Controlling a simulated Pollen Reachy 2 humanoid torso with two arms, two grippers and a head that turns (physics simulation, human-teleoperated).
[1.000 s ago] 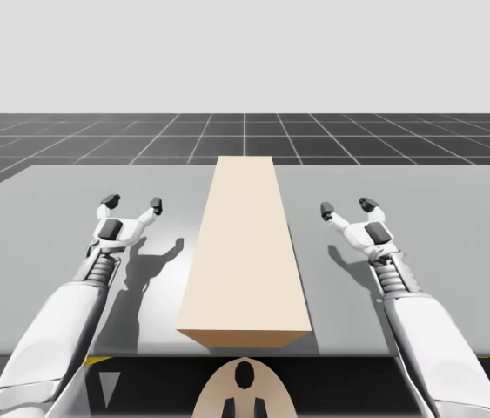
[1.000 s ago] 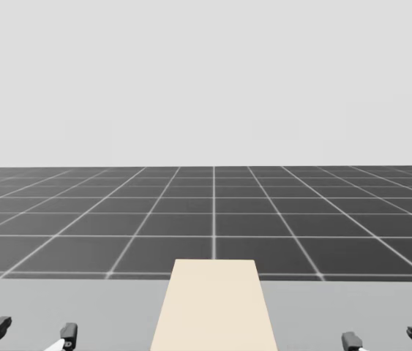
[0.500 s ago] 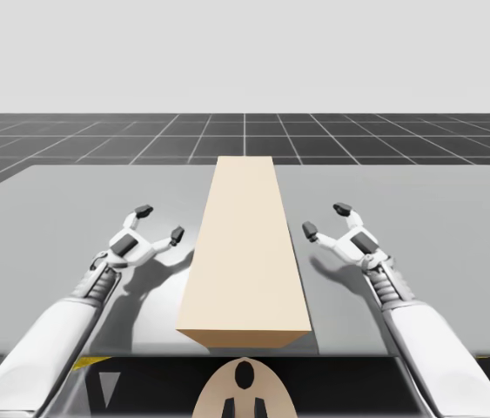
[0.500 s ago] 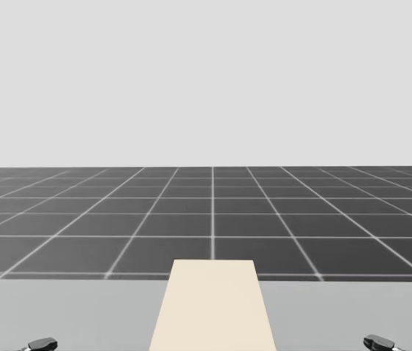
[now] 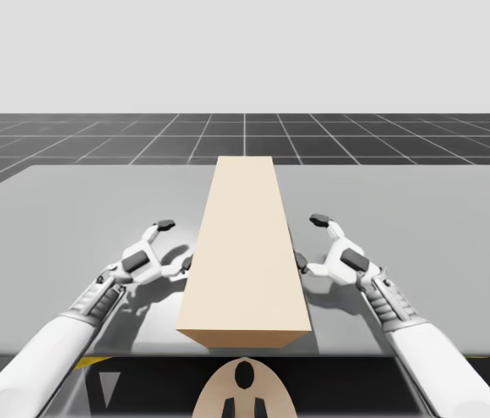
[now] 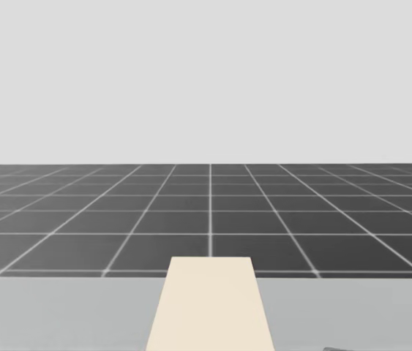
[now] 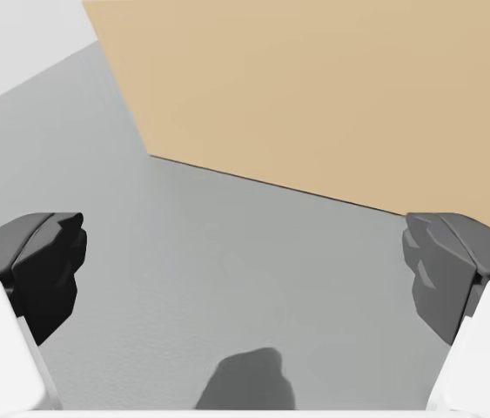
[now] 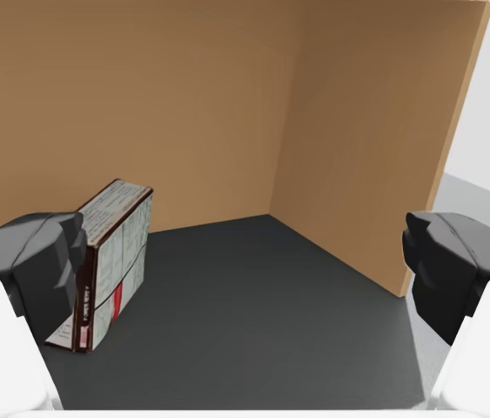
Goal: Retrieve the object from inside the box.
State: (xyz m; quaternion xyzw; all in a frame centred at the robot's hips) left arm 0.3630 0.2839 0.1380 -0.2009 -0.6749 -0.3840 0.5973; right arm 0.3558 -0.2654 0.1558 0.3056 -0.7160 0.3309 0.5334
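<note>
A long tan box (image 5: 245,252) lies down the middle of the grey table; its far end reaches into the head view (image 6: 209,307). My left gripper (image 5: 176,243) is open close beside the box's left wall. In the left wrist view, that closed tan wall (image 7: 314,96) is just ahead of the open left gripper (image 7: 245,279). My right gripper (image 5: 309,239) is open at the box's right side. In the right wrist view, the open right gripper (image 8: 245,270) looks into the box's interior (image 8: 227,113), where a small dark red carton (image 8: 105,261) with a white printed face stands on edge by the back wall.
The grey table (image 5: 62,218) stretches wide on both sides of the box, with its front edge near my torso. A dark gridded floor (image 6: 206,219) lies beyond the far edge. The inside of the box has a dark floor (image 8: 245,322).
Both arms swung inward from the open table to the box's two sides, and their fingertips dropped out of the head view. My head has turned slightly.
</note>
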